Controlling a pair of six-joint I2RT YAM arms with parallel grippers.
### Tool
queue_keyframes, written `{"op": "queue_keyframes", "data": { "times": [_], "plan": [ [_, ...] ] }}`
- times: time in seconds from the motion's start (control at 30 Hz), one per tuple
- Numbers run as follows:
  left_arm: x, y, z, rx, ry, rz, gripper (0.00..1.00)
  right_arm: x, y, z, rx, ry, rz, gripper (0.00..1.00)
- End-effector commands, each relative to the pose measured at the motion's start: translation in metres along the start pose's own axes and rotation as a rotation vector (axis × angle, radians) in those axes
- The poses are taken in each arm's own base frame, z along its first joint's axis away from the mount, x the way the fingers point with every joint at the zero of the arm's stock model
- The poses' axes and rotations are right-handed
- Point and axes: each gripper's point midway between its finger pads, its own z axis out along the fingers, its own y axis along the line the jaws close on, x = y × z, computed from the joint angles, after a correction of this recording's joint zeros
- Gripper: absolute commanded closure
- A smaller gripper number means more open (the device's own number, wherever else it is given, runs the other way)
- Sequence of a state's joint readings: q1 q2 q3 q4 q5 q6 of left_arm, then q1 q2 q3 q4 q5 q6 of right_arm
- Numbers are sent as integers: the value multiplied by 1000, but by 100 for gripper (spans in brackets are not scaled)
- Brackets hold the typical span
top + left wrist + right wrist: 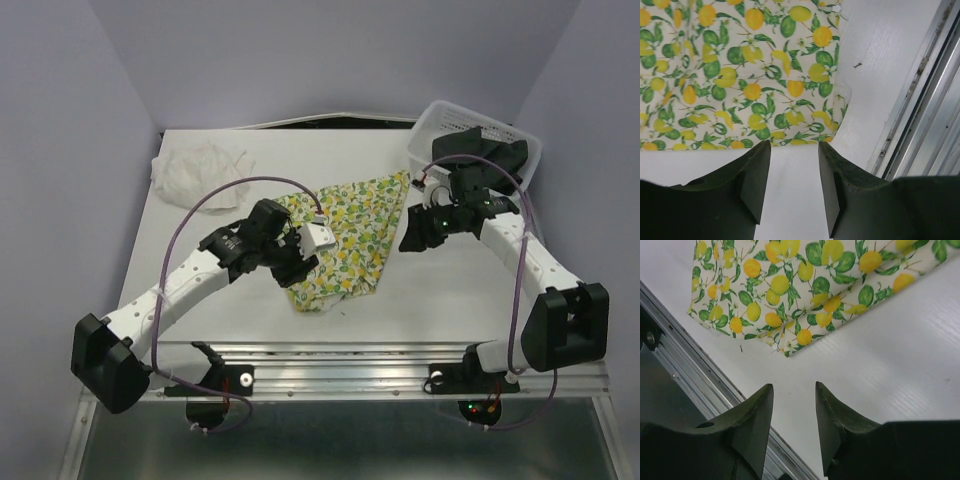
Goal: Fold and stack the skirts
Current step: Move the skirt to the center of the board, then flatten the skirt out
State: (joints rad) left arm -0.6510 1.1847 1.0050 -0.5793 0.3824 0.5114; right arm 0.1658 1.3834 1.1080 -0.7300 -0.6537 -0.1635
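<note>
Top external view places the lemon-print skirt (345,240) flat at table (450,290) centre, between both arms. The white skirt (200,170) lies crumpled at the far left corner, and the black skirt (505,150) appears to sit in the mesh basket (440,120) at far right. The left gripper (794,150) hangs over bare table just beside the print's near hem, jaws apart and empty. The right gripper (793,390) is likewise parted and empty, near the cloth's pointed corner. Hazard: the fabric is thin, limp and lies flush on a smooth, hard white surface, so fingers may skid over the edge or catch only one layer. Dragging would then bunch the cloth. Uneven lift between arms would skew any fold.
</note>
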Motion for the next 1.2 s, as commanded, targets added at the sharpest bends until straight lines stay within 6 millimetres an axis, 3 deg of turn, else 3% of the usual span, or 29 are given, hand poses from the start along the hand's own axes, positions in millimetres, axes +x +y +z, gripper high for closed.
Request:
{"op": "queue_keyframes", "data": {
  "times": [0.0,0.1,0.2,0.47,0.57,0.67,0.8,0.97,1.17],
  "plan": [
    [0,-14,27,15,38,-39,47,6,12,6,-66,-20,41,56],
    [-4,-36,43,45,58,39,45,15,9,11,-63,-7,55,56],
    [-3,-45,60,5,97,118,43,25,5,16,-41,8,51,56],
    [14,-24,90,-106,210,176,41,26,-11,17,36,2,9,56],
    [26,-10,97,-181,272,187,47,24,-15,19,49,-4,1,56],
    [33,-8,100,-180,312,213,49,24,-16,22,53,4,-3,56],
    [17,-18,91,-117,253,223,35,20,-20,23,67,2,-6,56],
    [11,-30,79,-67,220,214,29,18,-13,26,55,-6,-13,56],
    [35,-34,84,-49,277,205,26,18,-13,30,54,-3,-12,57]
  ]
}}
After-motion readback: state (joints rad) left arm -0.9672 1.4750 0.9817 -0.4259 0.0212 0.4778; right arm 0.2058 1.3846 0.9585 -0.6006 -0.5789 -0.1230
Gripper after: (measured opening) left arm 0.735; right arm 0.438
